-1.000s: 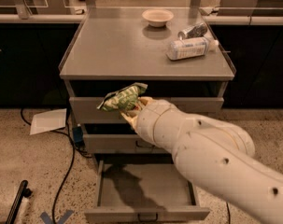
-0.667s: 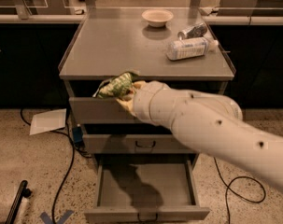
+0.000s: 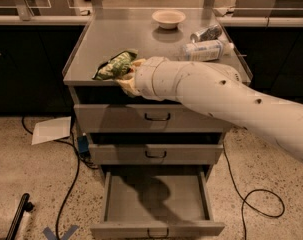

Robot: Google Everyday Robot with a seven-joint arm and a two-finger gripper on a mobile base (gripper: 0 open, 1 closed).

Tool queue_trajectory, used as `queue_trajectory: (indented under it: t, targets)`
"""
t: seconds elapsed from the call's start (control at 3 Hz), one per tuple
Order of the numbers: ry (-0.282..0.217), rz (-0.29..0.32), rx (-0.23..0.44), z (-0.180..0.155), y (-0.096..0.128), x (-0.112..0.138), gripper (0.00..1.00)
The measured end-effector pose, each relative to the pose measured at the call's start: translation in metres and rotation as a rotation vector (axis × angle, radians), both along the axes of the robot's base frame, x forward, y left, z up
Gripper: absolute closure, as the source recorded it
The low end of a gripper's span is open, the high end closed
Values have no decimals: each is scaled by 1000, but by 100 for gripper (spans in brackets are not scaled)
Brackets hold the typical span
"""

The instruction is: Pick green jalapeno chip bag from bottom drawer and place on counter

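Note:
The green jalapeno chip bag (image 3: 115, 65) is small, wrinkly green foil with pale patches. My gripper (image 3: 126, 73) is shut on it and holds it at the front left edge of the counter (image 3: 136, 39), just over the rim. My white arm reaches in from the right and hides the gripper's body. The bottom drawer (image 3: 156, 201) is pulled out below, and its inside shows only bare grey floor and the arm's shadow. Its dark wire handle shows at the front.
On the counter stand a white bowl (image 3: 168, 18) at the back, a lying white bottle (image 3: 205, 49) and a can (image 3: 206, 33) at the right. The two upper drawers (image 3: 156, 118) are slightly out. Cables and a white paper (image 3: 51, 130) lie on the floor.
My gripper has lifted the chip bag from in front of the top drawer up to the counter's front left edge. The arm has risen with it.

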State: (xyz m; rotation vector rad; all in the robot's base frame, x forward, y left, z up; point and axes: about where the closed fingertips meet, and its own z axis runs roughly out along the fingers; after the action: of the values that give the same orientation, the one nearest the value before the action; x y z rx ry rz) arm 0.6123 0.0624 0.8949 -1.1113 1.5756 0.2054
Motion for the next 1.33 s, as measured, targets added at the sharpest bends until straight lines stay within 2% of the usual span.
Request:
queue_trajectory:
  t: [0.33,0.67,1.0,1.33]
  targets:
    - [0,0,0,0,0,0,100]
    - [-3,26,-7,2,1,3,100]
    - [-16,57,-46,11,-16,22,100]
    - [-39,79,-72,26,-36,59,100]
